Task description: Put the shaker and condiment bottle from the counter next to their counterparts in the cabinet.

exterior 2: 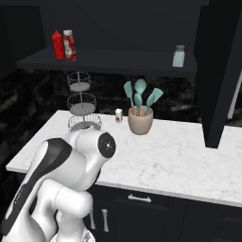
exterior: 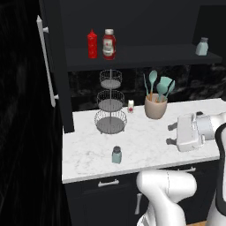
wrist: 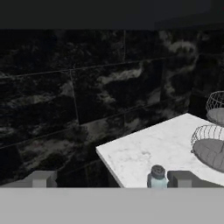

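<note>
A: So, where is the shaker point(exterior: 116, 155)?

B: Standing upright near the front edge of the counter point(exterior: 145, 141), just in front of the wire tiered stand point(exterior: 110, 102). The condiment bottle point(exterior: 109, 44) still stands at the back of the counter, between the wire tiered stand and the utensil crock.

A: How will it handle?

B: Probably light, rigid, a bit slick and easy to tip. I'd pinch the body below the cap.

A: And the gripper point(exterior: 172, 134)?

B: Jaws spread fully, empty, touching nothing, hanging over the counter well to the right of the shaker.
</note>
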Robot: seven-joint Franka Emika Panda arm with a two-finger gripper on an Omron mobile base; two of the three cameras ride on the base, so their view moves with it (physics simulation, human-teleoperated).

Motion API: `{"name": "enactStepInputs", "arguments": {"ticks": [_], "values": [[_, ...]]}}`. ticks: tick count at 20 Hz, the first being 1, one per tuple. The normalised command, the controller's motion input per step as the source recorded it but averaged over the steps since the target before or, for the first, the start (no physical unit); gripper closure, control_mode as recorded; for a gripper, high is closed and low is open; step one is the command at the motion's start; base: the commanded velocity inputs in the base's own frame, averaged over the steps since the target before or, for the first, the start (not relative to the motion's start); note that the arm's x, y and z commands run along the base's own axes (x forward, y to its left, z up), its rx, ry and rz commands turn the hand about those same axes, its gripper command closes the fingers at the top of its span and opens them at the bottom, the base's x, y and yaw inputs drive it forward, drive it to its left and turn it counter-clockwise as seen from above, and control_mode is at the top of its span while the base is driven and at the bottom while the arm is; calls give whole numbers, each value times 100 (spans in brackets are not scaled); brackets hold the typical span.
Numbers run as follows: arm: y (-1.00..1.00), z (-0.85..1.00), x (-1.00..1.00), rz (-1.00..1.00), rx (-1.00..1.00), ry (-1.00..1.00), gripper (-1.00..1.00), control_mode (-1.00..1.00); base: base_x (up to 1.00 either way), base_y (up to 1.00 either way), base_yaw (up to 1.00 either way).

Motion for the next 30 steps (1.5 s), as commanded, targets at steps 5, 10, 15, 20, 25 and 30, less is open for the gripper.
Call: {"name": "enactStepInputs", "arguments": {"ticks": [5,10,15,20,25,30], "values": [[58,-84,0,-1,-6,0,-100,-100,0,0,0],[3,-78,1,4,-1,0,-100,-100,0,0,0],[51,-39,7,0,0,6,-100,-100,0,0,0],[53,-41,11,-13,0,0,-100,-100,0,0,0],[21,-63,2,-10,0,0,-100,-100,0,0,0],[11,-56,0,-7,0,-3,-100,-100,0,0,0]]}}
